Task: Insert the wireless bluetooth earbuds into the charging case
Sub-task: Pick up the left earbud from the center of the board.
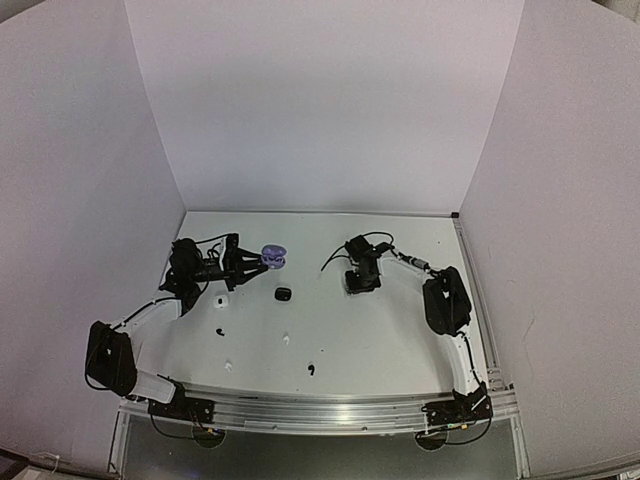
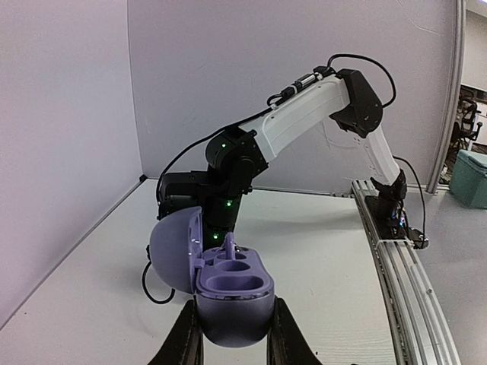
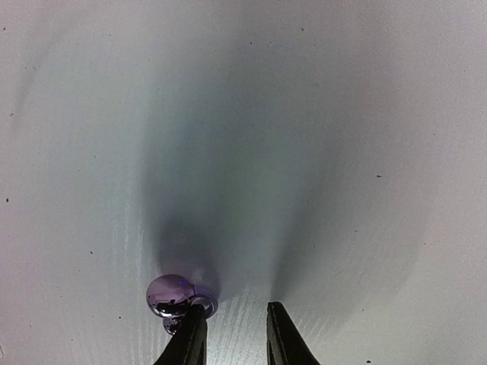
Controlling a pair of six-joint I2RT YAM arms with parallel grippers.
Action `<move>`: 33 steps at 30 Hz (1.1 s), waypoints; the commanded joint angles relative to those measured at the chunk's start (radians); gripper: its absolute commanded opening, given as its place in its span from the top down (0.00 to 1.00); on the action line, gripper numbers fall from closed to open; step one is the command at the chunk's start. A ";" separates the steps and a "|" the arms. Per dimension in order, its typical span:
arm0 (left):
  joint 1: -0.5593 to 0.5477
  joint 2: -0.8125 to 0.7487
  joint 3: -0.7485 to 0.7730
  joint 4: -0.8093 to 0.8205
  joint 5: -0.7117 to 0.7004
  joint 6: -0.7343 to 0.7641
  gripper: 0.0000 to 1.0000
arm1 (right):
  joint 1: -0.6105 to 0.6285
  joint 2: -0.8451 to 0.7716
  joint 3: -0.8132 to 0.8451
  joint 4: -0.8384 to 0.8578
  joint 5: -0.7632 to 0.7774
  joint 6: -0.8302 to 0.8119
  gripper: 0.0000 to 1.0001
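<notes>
My left gripper (image 1: 255,262) is shut on an open purple charging case (image 1: 272,256) and holds it above the table. In the left wrist view the case (image 2: 232,293) sits between my fingers (image 2: 185,338) with its lid swung open to the left. One purple bud (image 2: 226,245) stands in the far socket and the near socket is empty. My right gripper (image 1: 360,283) points down at the table. In the right wrist view it (image 3: 235,307) is open with nothing between the jaws. A shiny purple-silver earbud (image 3: 172,295) lies on the table against the outside of its left finger (image 3: 190,334).
A small black case (image 1: 283,294) lies mid-table. A white piece (image 1: 222,299) lies under the left arm. Small black buds (image 1: 219,331) (image 1: 311,370) and white buds (image 1: 287,340) (image 1: 228,366) are scattered nearer the front. White walls enclose three sides.
</notes>
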State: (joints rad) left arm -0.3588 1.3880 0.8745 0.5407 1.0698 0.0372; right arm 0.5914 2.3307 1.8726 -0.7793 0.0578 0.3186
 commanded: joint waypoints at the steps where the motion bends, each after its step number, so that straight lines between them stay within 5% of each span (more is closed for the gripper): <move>1: 0.005 -0.029 -0.002 0.008 -0.006 0.022 1.00 | 0.012 0.036 0.052 -0.001 -0.030 0.023 0.76; 22: 0.005 -0.033 -0.010 0.001 -0.011 0.049 1.00 | 0.009 0.087 0.102 -0.002 -0.077 0.211 0.80; 33: 0.005 -0.033 -0.008 -0.006 -0.019 0.069 1.00 | 0.110 0.240 0.215 -0.241 0.134 0.207 0.81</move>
State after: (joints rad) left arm -0.3588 1.3869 0.8627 0.5229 1.0597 0.0828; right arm 0.6547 2.4847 2.1261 -0.8914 0.1470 0.5166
